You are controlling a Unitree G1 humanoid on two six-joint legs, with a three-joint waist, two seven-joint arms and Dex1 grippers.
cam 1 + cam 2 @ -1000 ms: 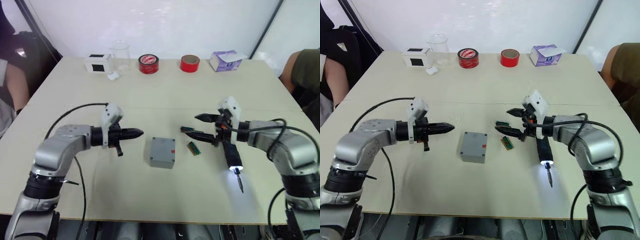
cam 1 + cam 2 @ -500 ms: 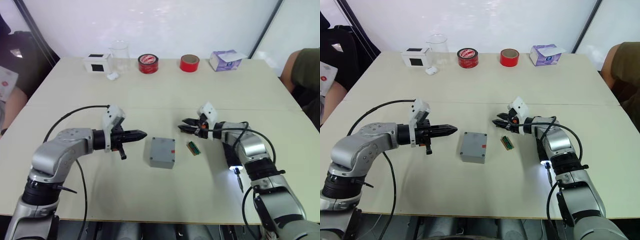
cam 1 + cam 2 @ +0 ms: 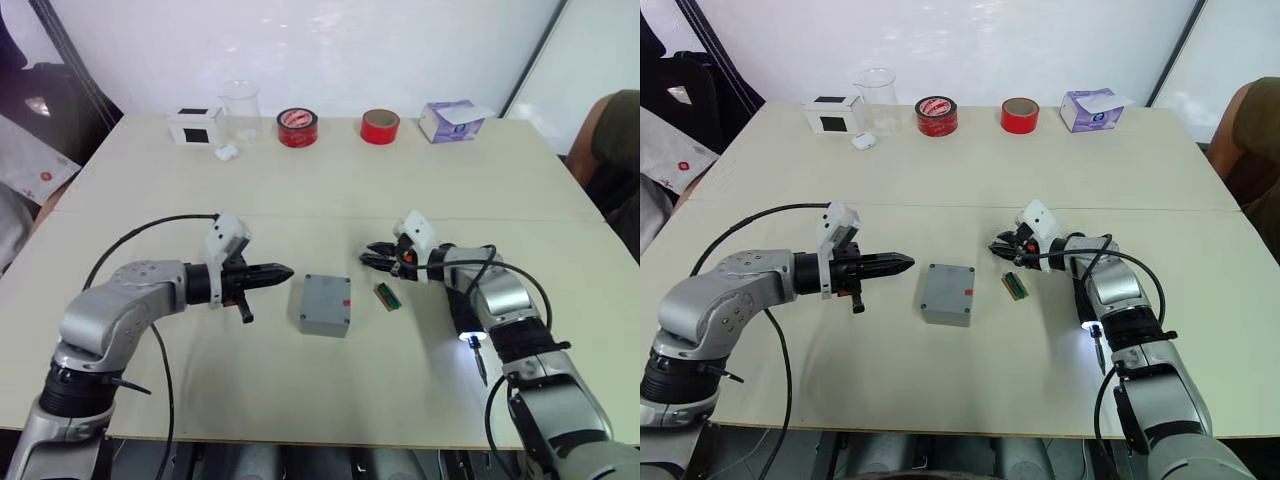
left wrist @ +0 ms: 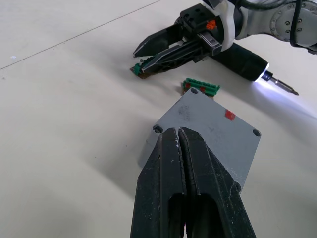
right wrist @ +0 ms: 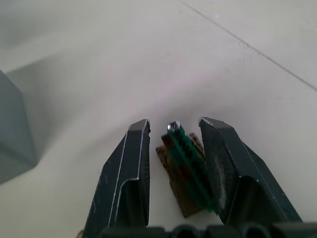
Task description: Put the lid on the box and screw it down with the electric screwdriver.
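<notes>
The lid point(image 4: 208, 121) is seated on the box point(image 3: 324, 305) mid-bench; screwing remains, the electric screwdriver point(image 3: 467, 318) unheld. The left gripper point(image 4: 184, 144) is closed and empty, the right gripper point(image 5: 174, 130) parted around a green connector point(image 5: 187, 166).

Landmark: the box point(image 3: 325, 304). Left side: left gripper point(image 3: 283, 271) nearby. Right side: green connector point(image 3: 386, 296) just beside; right gripper point(image 3: 372, 256) and electric screwdriver point(image 3: 468, 322) beyond. Bare table point(image 3: 320, 390) on its near side.

I see a grey box point(image 3: 325, 305) with a small red mark on a cream surface point(image 3: 330, 190). My fingers point(image 4: 184, 188) are black. The green terminal strip point(image 5: 190, 166) sits on brown board. Two red tape rolls point(image 3: 297, 127) stand at twelve o'clock.
</notes>
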